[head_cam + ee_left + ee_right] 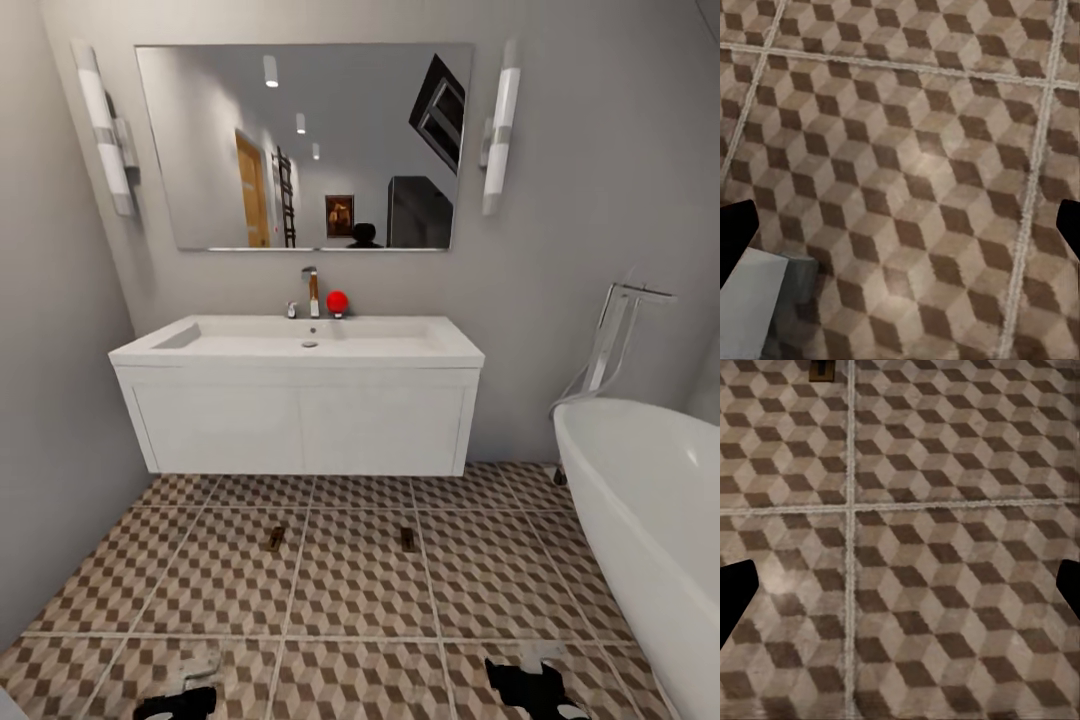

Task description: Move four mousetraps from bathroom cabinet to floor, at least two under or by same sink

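Note:
Two mousetraps lie flat on the cube-patterned bathroom floor (355, 580) just in front of the white vanity, one on the left (275, 539) and one on the right (408, 540). Above them is the wide white bathroom sink (300, 340) with its chrome faucet (311, 290). One mousetrap (821, 369) also shows at the edge of the right wrist view. My left gripper (175, 703) (900, 232) and right gripper (535, 688) (900, 592) hang low over bare tiles, both open and empty. The cabinet is in view.
A rounded white tub (650, 520) with a chrome floor faucet (610, 340) fills the right side. A grey wall (50, 400) closes the left. A mirror (305, 145) hangs over the sink, and a red ball (337, 301) sits by the faucet. A pale grey block (754, 300) shows under the left gripper.

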You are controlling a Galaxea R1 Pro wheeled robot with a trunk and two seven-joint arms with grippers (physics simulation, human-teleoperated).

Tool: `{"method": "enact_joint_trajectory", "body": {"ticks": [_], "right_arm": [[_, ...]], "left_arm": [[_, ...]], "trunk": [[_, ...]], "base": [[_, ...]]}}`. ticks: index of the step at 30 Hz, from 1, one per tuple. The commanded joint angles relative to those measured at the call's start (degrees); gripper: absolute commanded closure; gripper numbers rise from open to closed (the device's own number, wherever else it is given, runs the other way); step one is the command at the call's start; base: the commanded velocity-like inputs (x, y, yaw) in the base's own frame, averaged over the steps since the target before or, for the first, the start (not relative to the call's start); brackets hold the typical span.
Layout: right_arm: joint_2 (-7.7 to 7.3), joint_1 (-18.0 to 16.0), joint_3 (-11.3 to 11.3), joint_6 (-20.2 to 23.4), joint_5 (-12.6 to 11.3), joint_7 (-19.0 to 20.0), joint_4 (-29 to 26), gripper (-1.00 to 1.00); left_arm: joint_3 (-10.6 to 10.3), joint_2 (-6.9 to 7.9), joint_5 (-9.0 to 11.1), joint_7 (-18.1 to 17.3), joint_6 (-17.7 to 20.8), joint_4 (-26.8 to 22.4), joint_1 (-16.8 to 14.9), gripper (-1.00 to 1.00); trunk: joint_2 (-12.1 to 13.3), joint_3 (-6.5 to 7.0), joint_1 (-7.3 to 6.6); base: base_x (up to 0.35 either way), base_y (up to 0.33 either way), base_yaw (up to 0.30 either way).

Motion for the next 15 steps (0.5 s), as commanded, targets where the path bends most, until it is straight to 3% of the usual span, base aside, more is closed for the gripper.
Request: {"method": "enact_joint_trajectory", "body": {"ticks": [1, 9, 15], "right_arm": [[-0.03, 0.22, -0.04, -0.40, -0.03, -0.12, 0.26, -1.00], [-0.08, 2.64, -0.07, -0.17, 3.52, -6.93, 0.28, -1.00], [-0.09, 4.14, -0.06, -0.32, 5.46, -10.42, 0.28, -1.00]], "left_arm": [[-0.53, 0.02, 0.91, -0.28, -0.51, 0.26, 0.43, -1.00], [-0.52, 1.20, 5.91, -2.64, -4.48, 0.42, 5.03, -1.00], [-0.52, 1.81, 6.61, -4.81, -8.70, 0.44, 7.48, -1.00]], "trunk": [[0.39, 0.14, -0.24], [3.59, 1.57, -1.99], [6.00, 2.65, -3.31]], "base": [[0.000, 0.000, 0.000], [0.000, 0.000, 0.000], [0.000, 0.000, 0.000]]}}
